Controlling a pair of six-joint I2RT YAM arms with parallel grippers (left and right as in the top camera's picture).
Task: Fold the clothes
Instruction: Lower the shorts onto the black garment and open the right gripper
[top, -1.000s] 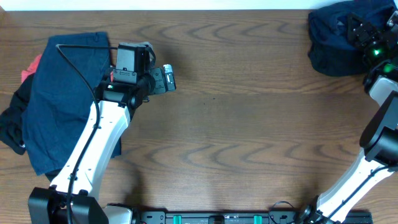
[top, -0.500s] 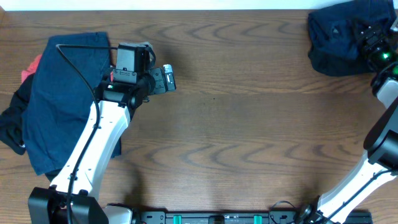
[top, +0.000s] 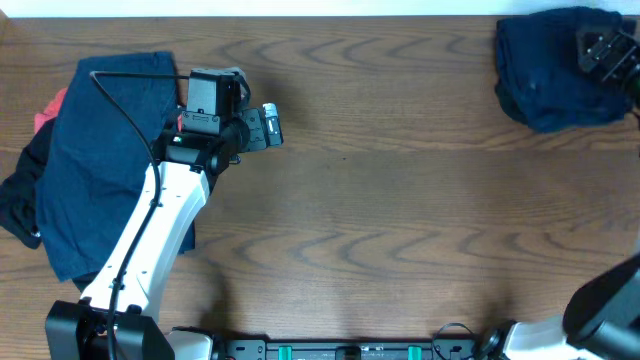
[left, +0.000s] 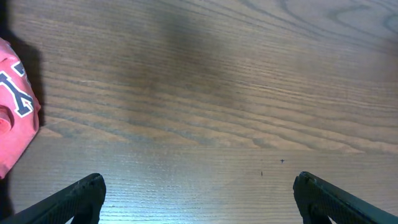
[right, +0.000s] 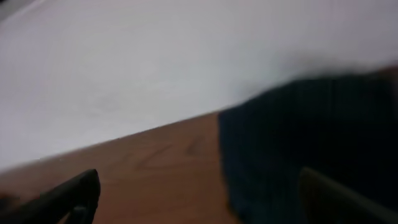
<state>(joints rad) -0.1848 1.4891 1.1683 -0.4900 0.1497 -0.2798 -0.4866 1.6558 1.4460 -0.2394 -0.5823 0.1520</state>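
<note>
A pile of clothes lies at the table's left: a dark navy piece (top: 95, 160) on top, a black one (top: 18, 200) and a red-orange one (top: 50, 105) under it. The red-orange cloth with white print shows in the left wrist view (left: 15, 109). My left gripper (top: 268, 126) is open and empty over bare wood (left: 199, 199), right of the pile. A crumpled navy garment (top: 545, 70) lies at the far right corner. My right gripper (top: 605, 48) hovers over it, open, with the navy cloth (right: 311, 143) blurred below its fingers (right: 199, 193).
The wooden table (top: 400, 200) spreads between the two heaps. Its far edge (top: 300, 16) meets a white surface, which also shows in the right wrist view (right: 155, 62). The left arm's white links (top: 160, 230) lie beside the pile.
The right gripper has moved up and to the right; the navy garment under it has shifted and spread slightly. The left arm has not moved.
</note>
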